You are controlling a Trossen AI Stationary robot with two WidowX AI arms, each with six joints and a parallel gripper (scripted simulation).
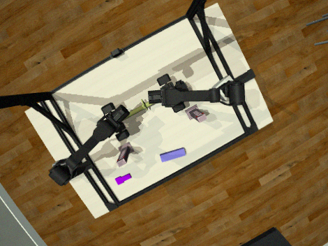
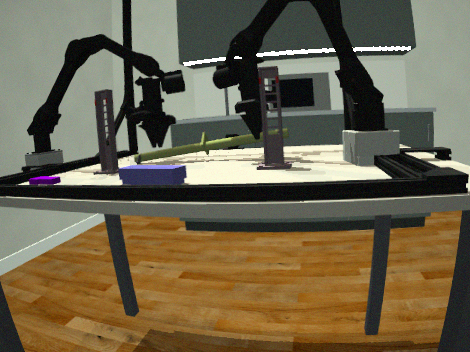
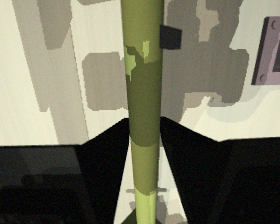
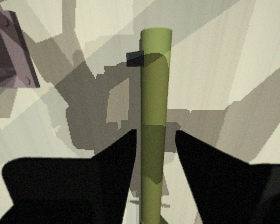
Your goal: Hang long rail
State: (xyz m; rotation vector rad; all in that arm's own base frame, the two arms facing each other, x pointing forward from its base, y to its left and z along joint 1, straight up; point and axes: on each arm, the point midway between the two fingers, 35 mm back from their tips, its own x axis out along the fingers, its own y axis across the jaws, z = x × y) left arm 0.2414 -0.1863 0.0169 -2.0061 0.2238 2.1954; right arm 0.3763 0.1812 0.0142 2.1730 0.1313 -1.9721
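Long rail [image 1: 137,111] [image 2: 172,149] [image 3: 145,100] [image 4: 154,105] lies behind the posts in the exterior view, pitched: right end up, left end low. I cannot tell whether that low end touches the surface [image 1: 150,67] [image 2: 225,173]. A dark hook shows beside the rail by each end in the wrist views.

Left end effector [image 1: 169,96] [image 2: 256,136] [image 3: 145,121] is pinching the rail toward its raised end. Right end effector [image 1: 113,117] [image 2: 158,144] [image 4: 157,134] stands partly spread, fingers just above the rail near the other end, a gap showing on both sides; it bears none of the weight.

Step in hand, as I judge it: securing the second grip. I'd keep the left grip steady, centre and lower the right fingers so both pads meet the rail together, then squeeze gently, clear of the hook. A one-sided touch could roll the rail and turn the hooks off line. Only with both grips firm would I raise the low end to level, then lift.

Further out, left post [image 1: 123,154] [image 2: 105,132] and right post [image 1: 197,113] [image 2: 273,121] stand nearer the exterior camera, red marks high on each. I'd carry the rail above those slots before coming forward. Blue block [image 1: 173,154] [image 2: 152,174] and purple piece [image 1: 123,179] [image 2: 44,180] lie at the near side; give them room.
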